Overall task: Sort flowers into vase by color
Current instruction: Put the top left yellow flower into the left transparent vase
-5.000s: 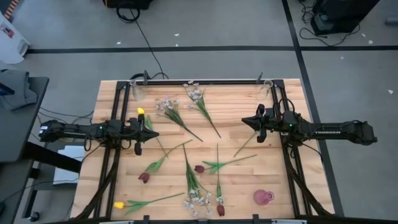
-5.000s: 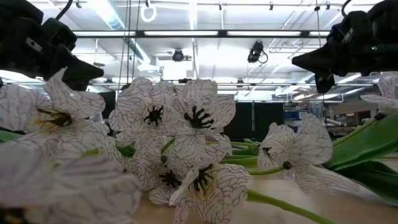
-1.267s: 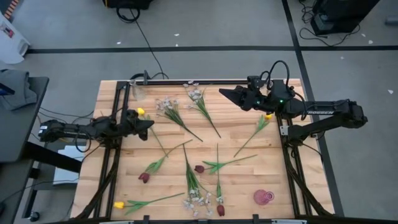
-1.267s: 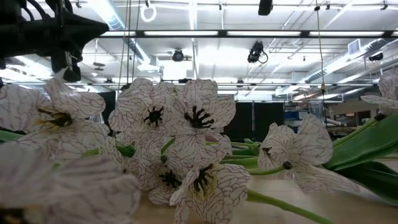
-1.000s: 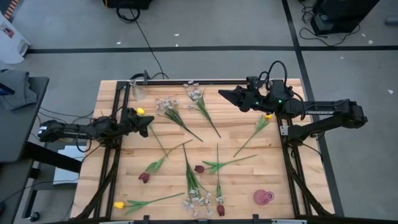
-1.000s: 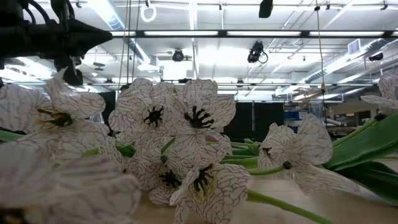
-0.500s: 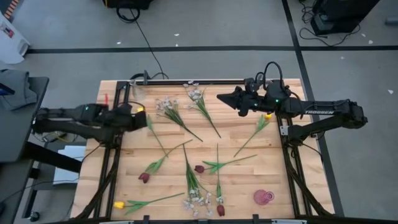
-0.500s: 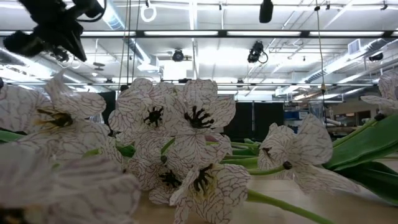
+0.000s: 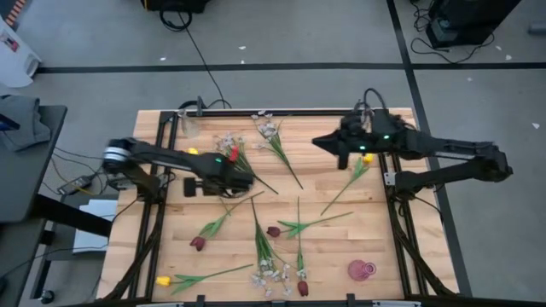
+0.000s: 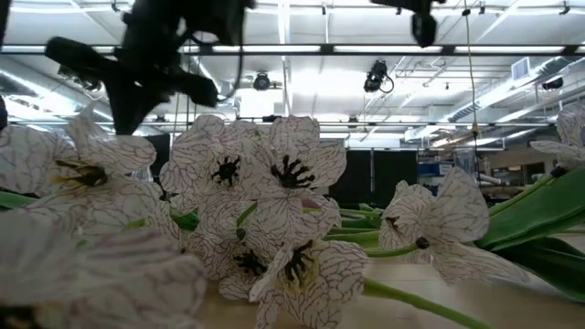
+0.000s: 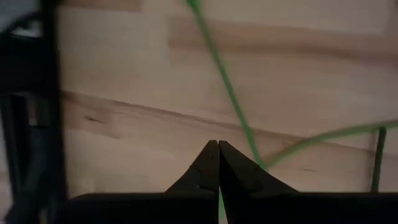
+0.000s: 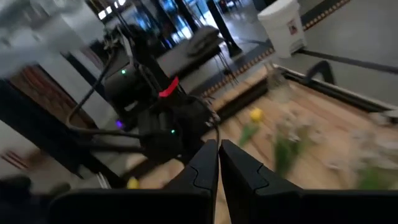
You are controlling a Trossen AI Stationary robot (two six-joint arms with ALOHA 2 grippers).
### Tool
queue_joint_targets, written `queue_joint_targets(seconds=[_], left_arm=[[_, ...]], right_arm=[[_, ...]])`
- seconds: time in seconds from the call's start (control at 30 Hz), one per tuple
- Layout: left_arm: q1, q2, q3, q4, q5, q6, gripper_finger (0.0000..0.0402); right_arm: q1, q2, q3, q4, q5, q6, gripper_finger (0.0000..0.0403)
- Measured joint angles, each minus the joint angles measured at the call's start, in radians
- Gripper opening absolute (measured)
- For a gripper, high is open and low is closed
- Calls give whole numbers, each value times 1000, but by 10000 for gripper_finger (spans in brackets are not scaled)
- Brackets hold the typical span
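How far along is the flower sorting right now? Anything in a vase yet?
Nothing looks sorted: the pink vase at the near right holds no stems, and the flowers lie scattered on the table. Nothing is in hand; the left gripper is shut over a stem mid-table, the right gripper shut and empty above the far right. All picking remains.

text: none legible | labels: none | signs: none
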Motion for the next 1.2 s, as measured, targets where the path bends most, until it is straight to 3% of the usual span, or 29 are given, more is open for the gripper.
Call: queue_joint_targets(seconds=[0.13,0.23,0.33,0.47,0.67,0.8,1.07,1.2], left_arm=[[-14,104,57,158,13,0,26],[-14,127,66,326,19,-6,54],[-1,119,67,389,17,-20,93],[11,81,67,296,21,-29,159],[40,25,56,-4,52,-9,274],[68,-17,-32,16,76,-38,328],[69,-115,-302,439,73,-266,336],[61,-120,-352,479,61,-332,332]], right_arm=[[-40,-120,0,-99,-38,-78,30],[-72,-195,0,-131,-66,-109,30],[-100,-247,0,-140,-115,-136,30],[-127,-283,0,-173,-191,-158,30],[-136,-290,0,-231,-285,-161,30],[-136,-289,0,-242,-320,-163,30],[-136,-297,0,-240,-340,-163,30],[-137,-300,0,-240,-340,-157,30]])
